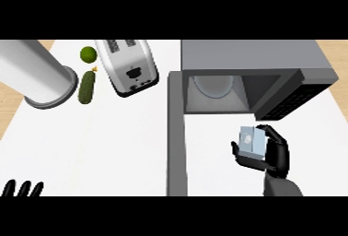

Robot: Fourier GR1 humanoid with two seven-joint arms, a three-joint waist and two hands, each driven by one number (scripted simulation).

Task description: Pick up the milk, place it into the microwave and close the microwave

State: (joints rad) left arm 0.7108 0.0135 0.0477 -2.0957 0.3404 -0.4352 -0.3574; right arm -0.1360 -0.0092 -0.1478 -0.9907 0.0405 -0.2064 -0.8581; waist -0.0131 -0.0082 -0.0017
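Head view | right hand [277, 154] holds milk [250, 142] | near microwave [258, 60] opening

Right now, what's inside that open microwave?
Inside the microwave only a round glass turntable plate shows on its floor. The milk is not in there yet; the right hand holds it in front of the opening. The microwave's top hides the cavity's rear.

Right hand [277, 154] is showing black w/ jointed, segmented fingers and a thumb, matte finish. Right forearm [282, 188] is showing dark grey, rounded, at the wrist. Left hand [21, 188] is showing only black fingertips at the bottom edge; no markings showing.
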